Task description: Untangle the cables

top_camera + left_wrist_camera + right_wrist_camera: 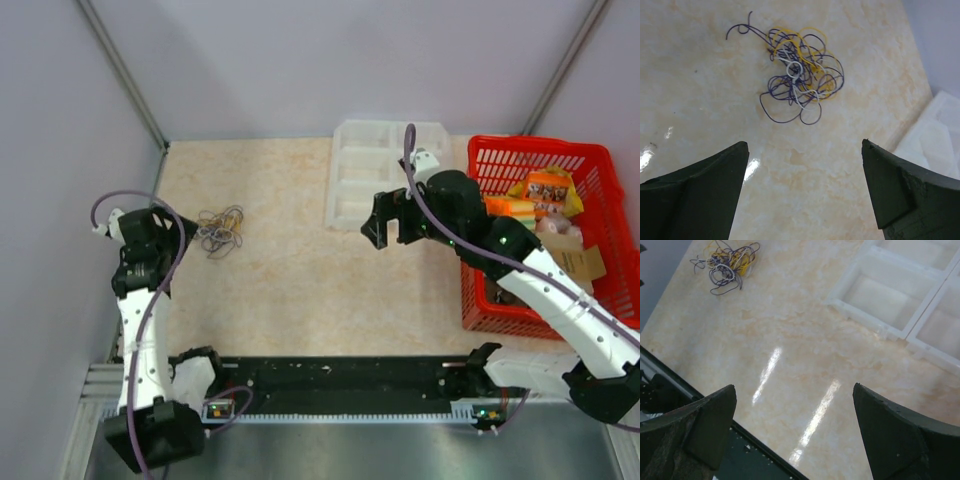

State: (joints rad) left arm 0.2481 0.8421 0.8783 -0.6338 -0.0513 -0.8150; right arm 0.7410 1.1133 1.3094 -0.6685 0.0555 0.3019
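I see the small loopy tangle of thin, limp cables lying flat on the glossy beige marbled tabletop, on its left side and nearer the far edge than the near one. The strands are mostly dark purple with yellow and a few white ones wound through. In the left wrist view the cables form one heap, and a single purple end trails loose at its upper left.

My left gripper hangs just beside the tangle, between it and the grey left wall, so room is tight on that side. Seen from the wrist, the left gripper has its two black fingers spread wide with nothing between them; the heap lies ahead of the tips, touching neither.

My right gripper hovers by the near left corner of the white moulded plastic tray with rectangular compartments, well apart from the cables. In its own view the right gripper is likewise spread wide and holds nothing, with the cables far off at the upper left.

A broad stretch of bare marble runs between tangle and tray — and from the tangle towards me, down to the black rail along the near edge. The red plastic mesh basket of packets stands against the right side, just beside the tray; the right arm reaches across its near left part.
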